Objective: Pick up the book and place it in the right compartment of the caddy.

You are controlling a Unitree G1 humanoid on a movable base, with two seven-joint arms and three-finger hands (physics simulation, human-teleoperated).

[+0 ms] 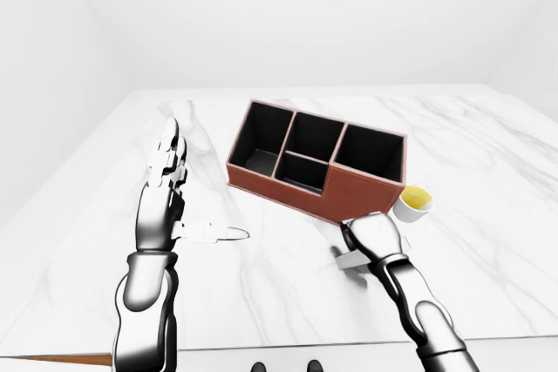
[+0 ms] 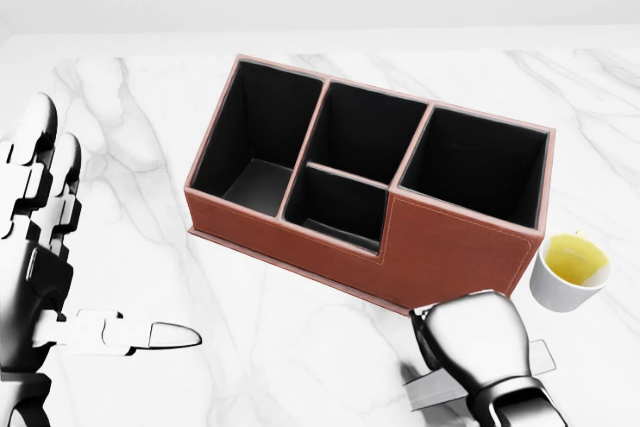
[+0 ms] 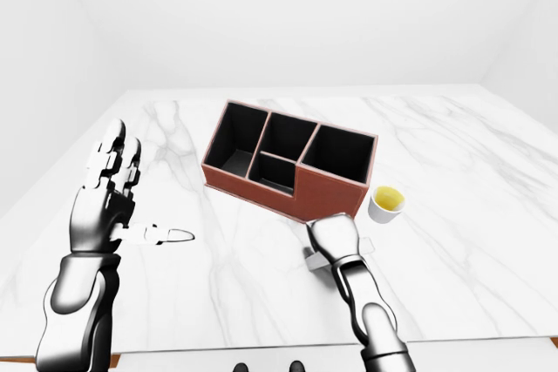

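The brown caddy (image 2: 455, 242) with black insides stands at an angle mid-table; its right compartment (image 2: 480, 172) is empty. The grey book (image 2: 432, 390) lies low and tilted under my right hand (image 2: 475, 342), near the caddy's lower right corner. Only slivers of it show on either side of the palm. The hand's fingers curl down out of sight around it. My left hand (image 2: 105, 232) stands open at the left of the head view, fingers up and thumb pointing right, holding nothing.
A white cup (image 2: 570, 272) with yellow liquid sits just right of the caddy, close to my right hand. The marble table's near edge (image 1: 288, 348) runs along the bottom of the left-eye view. White walls surround the table.
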